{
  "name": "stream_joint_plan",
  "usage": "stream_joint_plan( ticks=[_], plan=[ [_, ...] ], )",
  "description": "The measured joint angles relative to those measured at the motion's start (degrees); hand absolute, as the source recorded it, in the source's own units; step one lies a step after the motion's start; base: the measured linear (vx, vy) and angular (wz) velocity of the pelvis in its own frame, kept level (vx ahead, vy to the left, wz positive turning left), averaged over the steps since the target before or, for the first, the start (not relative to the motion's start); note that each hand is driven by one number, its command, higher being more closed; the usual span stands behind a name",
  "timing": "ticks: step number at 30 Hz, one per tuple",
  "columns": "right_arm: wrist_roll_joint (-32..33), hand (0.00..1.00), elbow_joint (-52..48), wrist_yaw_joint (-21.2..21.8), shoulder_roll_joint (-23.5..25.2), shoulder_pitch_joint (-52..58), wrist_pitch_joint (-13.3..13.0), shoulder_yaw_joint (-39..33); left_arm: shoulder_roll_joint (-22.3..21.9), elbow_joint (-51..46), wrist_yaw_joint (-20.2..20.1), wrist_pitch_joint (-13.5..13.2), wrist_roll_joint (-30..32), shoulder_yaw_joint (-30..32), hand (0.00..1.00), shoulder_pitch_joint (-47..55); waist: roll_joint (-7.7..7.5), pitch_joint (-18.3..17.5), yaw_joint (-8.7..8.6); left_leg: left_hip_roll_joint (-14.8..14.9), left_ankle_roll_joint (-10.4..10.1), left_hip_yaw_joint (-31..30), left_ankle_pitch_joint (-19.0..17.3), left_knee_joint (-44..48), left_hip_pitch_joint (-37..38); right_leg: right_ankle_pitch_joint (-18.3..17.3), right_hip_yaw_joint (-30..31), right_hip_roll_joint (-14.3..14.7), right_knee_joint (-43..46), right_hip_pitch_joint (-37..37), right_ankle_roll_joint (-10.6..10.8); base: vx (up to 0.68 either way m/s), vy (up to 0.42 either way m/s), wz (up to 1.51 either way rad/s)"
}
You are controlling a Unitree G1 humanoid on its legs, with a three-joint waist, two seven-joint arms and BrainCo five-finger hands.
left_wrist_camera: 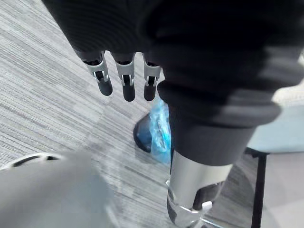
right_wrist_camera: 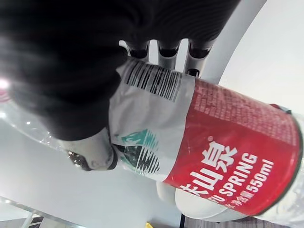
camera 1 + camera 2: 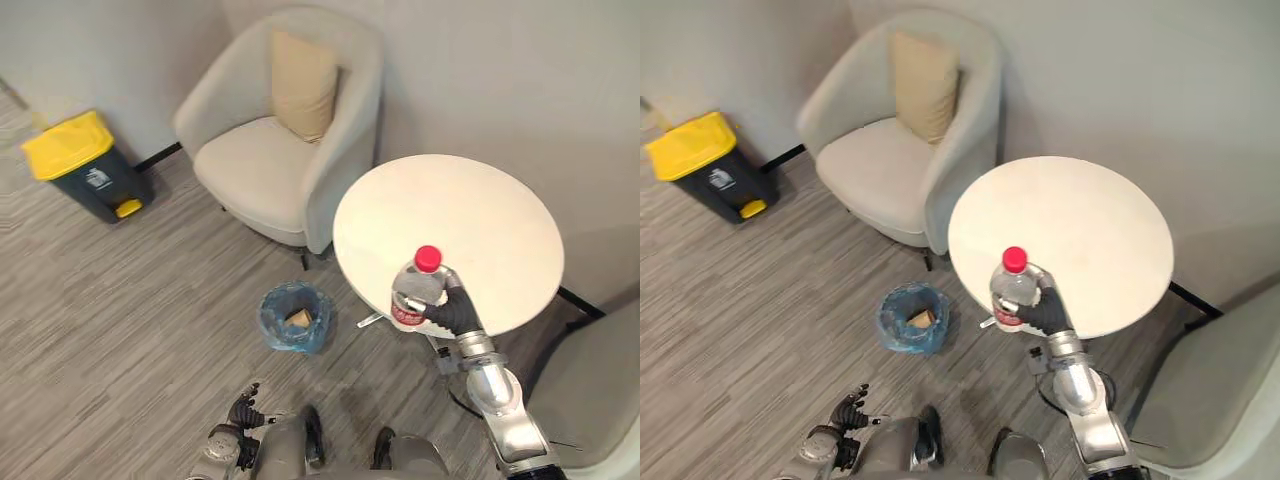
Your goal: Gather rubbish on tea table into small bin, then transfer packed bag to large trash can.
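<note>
My right hand [image 3: 448, 310] is shut on a clear plastic bottle [image 3: 416, 288] with a red cap and a red-and-white label, holding it upright over the near edge of the round white tea table [image 3: 480, 215]. The right wrist view shows its fingers [image 2: 164, 54] and thumb wrapped round the bottle's label [image 2: 209, 142]. A small bin with a blue bag [image 3: 296, 317] stands on the floor left of the table, with a brown scrap inside. The large dark trash can with a yellow lid [image 3: 80, 160] stands at the far left by the wall. My left hand [image 3: 243, 410] hangs low, fingers [image 1: 124, 78] relaxed.
A cream armchair [image 3: 280, 140] with a tan cushion stands behind the small bin, close to the table's left side. Part of a second grey chair [image 3: 600, 390] fills the lower right. Grey wood-pattern floor lies between the bin and the trash can.
</note>
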Motion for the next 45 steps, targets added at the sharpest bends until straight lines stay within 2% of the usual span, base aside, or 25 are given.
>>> stream_joint_plan(
  ticks=[1, 2, 3, 6, 11, 15, 18, 20, 23, 24, 25, 26, 28, 29, 30, 31, 32, 34, 36, 37, 39, 41, 43, 44, 45],
  plan=[
    [-0.02, 1.0, 0.39, -0.19, 0.24, 0.23, 0.03, -1.07, -0.12, 0.15, 0.12, 0.03, 0.99, 0.1, 0.0, 0.09, 0.16, -0.11, 0.19, -0.81, -1.49, -0.5, 0.85, -7.25, 3.48, 0.43, -0.35, 0.29, -0.39, 0.05, 0.75, -0.01, 0.096, 0.42],
    [-0.04, 1.0, 0.91, -0.2, 0.88, 0.3, 0.19, -1.26, -0.12, 0.18, 0.17, 0.09, 1.1, 0.16, 0.0, 0.19, -0.4, -0.18, 0.56, -1.35, -1.88, -0.66, 1.99, -8.81, 4.07, 1.1, -0.08, 0.21, -1.31, 0.48, 1.24, 0.0, 0.101, 0.35],
    [-0.04, 1.0, 1.34, 0.05, 2.34, 1.19, 0.2, -0.47, -0.21, 0.14, 0.24, 0.18, 1.83, -0.13, 0.0, 1.3, -0.97, -0.55, 1.06, -2.32, -1.55, -1.28, 3.81, -12.34, 6.25, 3.04, 0.05, 1.11, -5.09, 2.87, 2.04, 0.0, 0.072, 0.16],
    [-0.03, 1.0, 2.28, 0.35, 2.5, 1.17, 0.18, 0.45, -0.06, 0.06, 0.51, 0.18, 2.37, -0.08, 0.0, 2.44, -0.74, -1.01, 1.58, -3.05, -1.02, -1.49, 4.89, -14.66, 8.03, 4.57, 0.45, 1.37, -7.62, 4.76, 2.39, -0.02, 0.066, 0.04],
    [0.04, 1.0, 3.84, 0.86, 2.47, 1.16, 0.2, 0.09, -0.06, 0.09, 1.01, 0.21, 3.52, -0.06, 0.0, 3.97, -0.1, -1.92, 1.47, -4.18, -0.7, -2.42, 9.12, -22.08, 10.07, 5.73, 1.49, 2.11, -9.44, 4.77, 2.62, -0.07, 0.02, 0.06],
    [0.16, 1.0, 5.5, 1.06, 2.47, 1.14, 0.3, 0.15, 0.01, 0.11, 1.07, 0.25, 3.55, 0.38, 0.0, 4.66, -0.31, -2.04, 1.65, -4.05, -1.14, -2.67, 10.42, -24.39, 10.59, 5.95, 1.32, 2.56, -9.73, 4.41, 2.41, -0.01, -0.004, 0.01],
    [0.1, 1.0, 5.66, 1.05, 2.4, 0.9, 0.31, 0.37, 0.11, 0.1, 1.1, 0.24, 3.51, 0.81, 0.0, 5.03, -0.76, -1.99, 1.69, -4.82, -0.56, -2.47, 9.52, -24.02, 10.13, 2.02, 1.82, 0.53, -4.73, 1.91, 3.67, 0.01, 0.001, 0.05],
    [-0.07, 1.0, 5.93, 1.04, 2.41, 0.89, 0.31, 0.73, 0.7, 0.12, 1.16, 0.21, 3.44, 1.79, 0.0, 5.22, -2.41, -1.62, 1.73, -6.71, 0.57, -2.46, 8.39, -22.95, 10.2, -1.72, 2.14, -2.6, 1.82, -0.13, 5.05, 0.07, 0.006, 0.18],
    [-0.2, 1.0, 7.19, 1.19, 2.36, 0.92, 0.38, 1.33, 1.3, 0.13, 1.35, 0.22, 3.0, 2.33, 0.0, 6.01, -3.85, -1.33, 1.49, -8.58, 1.26, -4.68, 6.35, -22.0, 11.65, -2.36, 5.69, -4.76, 9.9, -1.04, 5.83, 0.14, -0.004, 0.31],
    [-0.21, 1.0, 7.43, 1.25, 2.32, 0.91, 0.46, 1.35, 1.3, 0.07, 1.35, 0.17, 2.85, 2.62, 0.0, 6.2, -3.96, -1.32, 1.51, -8.7, 1.65, -5.29, 6.09, -22.03, 12.23, -1.94, 7.26, -4.71, 12.39, -1.82, 5.77, 0.24, 0.031, 0.42],
    [-0.23, 1.0, 7.46, 1.32, 2.34, 0.85, 0.49, 1.37, 1.26, 0.1, 1.38, 0.2, 2.4, 3.36, 0.0, 6.3, -3.8, -1.2, 1.39, -8.48, 2.23, -6.68, 5.73, -21.57, 13.39, -0.3, 10.06, -4.39, 18.72, -4.78, 4.38, 0.2, 0.014, 0.4],
    [-0.23, 1.0, 7.54, 1.36, 2.38, 0.91, 0.48, 1.5, 1.28, 0.04, 1.43, 0.21, 2.11, 3.97, 0.0, 6.29, -3.23, -1.09, 1.07, -7.91, 2.57, -7.88, 5.28, -21.01, 13.36, -1.76, 11.84, -3.17, 20.14, -6.16, 4.36, 0.25, -0.011, 0.58],
    [-0.21, 1.0, 7.72, 1.41, 2.19, 0.34, 0.42, 2.43, 1.45, 0.14, 1.75, 0.22, 1.24, 4.87, 0.0, 6.24, -2.42, -0.5, 0.04, -5.64, 2.52, -11.06, 3.74, -18.76, 12.95, -4.06, 15.8, 2.43, 15.74, -8.94, 3.47, 0.2, -0.05, 0.71],
    [-0.21, 1.0, 7.72, 1.43, 2.26, 0.39, 0.35, 2.53, 1.67, 0.15, 1.76, 0.22, 1.24, 4.9, 0.0, 6.18, -2.59, -0.58, -0.09, -5.39, 2.21, -11.53, 3.57, -18.61, 13.04, -3.83, 16.31, 3.44, 13.32, -9.37, 3.37, 0.17, -0.084, 0.72],
    [-0.21, 1.0, 7.7, 1.43, 2.25, 0.44, 0.3, 2.54, 1.79, 0.13, 1.64, 0.18, 1.26, 4.8, 0.0, 6.18, -3.57, -0.86, -0.05, -5.91, 0.76, -12.74, 3.09, -17.28, 12.81, -1.39, 17.39, 4.41, 6.92, -9.32, 2.59, 0.2, -0.121, 0.71],
    [-0.12, 1.0, 7.7, 1.52, 2.25, 0.62, 0.25, 2.52, 1.87, 0.13, 1.57, 0.17, 1.29, 4.89, 0.0, 6.0, -5.33, -1.3, -0.13, -7.67, -0.14, -14.07, 1.45, -15.39, 12.36, 3.81, 18.73, 3.48, 1.92, -9.21, 1.57, 0.21, -0.139, 0.79],
    [-0.08, 1.0, 7.77, 1.59, 2.01, 0.8, 0.25, 2.31, 1.81, 0.28, 1.46, 0.2, 1.38, 5.2, 0.0, 6.03, -6.24, -1.49, -0.37, -8.14, -0.57, -14.97, 0.49, -13.78, 12.03, 6.29, 18.91, 3.0, 2.43, -8.56, 0.87, 0.23, -0.16, 0.79],
    [0.28, 1.0, 7.61, 2.41, -0.02, 1.6, 0.33, 1.81, 0.73, 0.2, 1.33, -0.02, 1.38, 5.48, 0.0, 5.29, -2.03, -1.57, -0.18, -5.51, -2.81, -17.03, -4.24, -6.78, 9.32, 4.42, 15.27, 4.61, 0.67, -6.16, 0.65, 0.25, -0.141, 0.6],
    [0.33, 1.0, 7.63, 2.62, -0.35, 1.94, 0.4, 1.66, 0.17, 0.16, 1.33, 0.0, 1.38, 6.68, 0.0, 4.52, -0.63, -0.58, -0.27, -3.55, -4.25, -14.48, -5.39, 3.49, 5.23, 3.74, 13.36, 5.43, -1.75, -3.18, -0.2, 0.23, -0.116, 0.42],
    [0.37, 1.0, 7.5, 2.65, -0.23, 2.42, 0.4, 1.89, -0.13, 0.13, 1.38, 0.04, 1.38, 7.02, 0.0, 4.41, -0.62, 0.03, 0.11, -1.49, -4.63, -11.07, -5.61, 11.18, 2.81, 3.97, 12.67, 6.13, -3.35, -0.13, -1.22, 0.2, -0.103, 0.26],
    [0.49, 1.0, 7.14, 2.57, 0.12, 2.82, 0.34, 2.28, -0.47, 0.16, 1.3, 0.09, 1.36, 6.82, 0.0, 5.27, -1.3, 0.27, 0.35, 1.25, -3.83, -6.65, -6.31, 16.19, 1.9, 2.99, 12.14, 6.5, -3.99, 3.17, -1.92, 0.21, -0.059, 0.02],
    [0.63, 1.0, 6.54, 2.44, 0.1, 2.5, 0.05, 2.15, -0.42, 0.11, 1.31, 0.12, 1.38, 6.69, 0.0, 4.96, -1.49, 0.33, 0.4, 2.58, -3.01, -5.65, -6.83, 13.28, 0.77, 2.42, 12.39, 6.45, -3.87, 3.77, -1.89, 0.19, 0.007, -0.09],
    [0.87, 1.0, 6.91, 2.34, 0.3, 1.77, 0.08, 1.83, -0.48, 0.1, 1.33, 0.14, 1.4, 6.65, 0.0, 4.51, -1.39, 0.65, 0.37, 2.56, -3.48, -6.17, -6.51, 5.75, 0.14, 2.3, 13.08, 5.64, -3.62, 3.77, -1.59, 0.19, 0.121, -0.19],
    [0.86, 1.0, 7.02, 2.36, 0.32, 1.82, 0.1, 1.21, -0.58, 0.07, 1.35, 0.11, 1.41, 6.59, 0.0, 4.29, -0.75, 0.51, 0.29, 2.44, -5.36, -7.53, -0.79, -3.47, 1.31, 1.5, 13.79, 5.28, -3.1, 3.86, 0.0, 0.18, 0.172, -0.14],
    [0.84, 1.0, 6.92, 2.29, -0.24, 1.73, 0.09, 0.93, -0.87, 0.06, 1.36, 0.09, 1.41, 6.56, 0.0, 4.29, 0.22, 0.56, 0.16, 2.86, -6.02, -7.87, 4.97, -5.98, 1.63, 0.83, 14.15, 5.81, -2.81, 4.03, 1.01, 0.2, 0.204, -0.14]
  ],
)
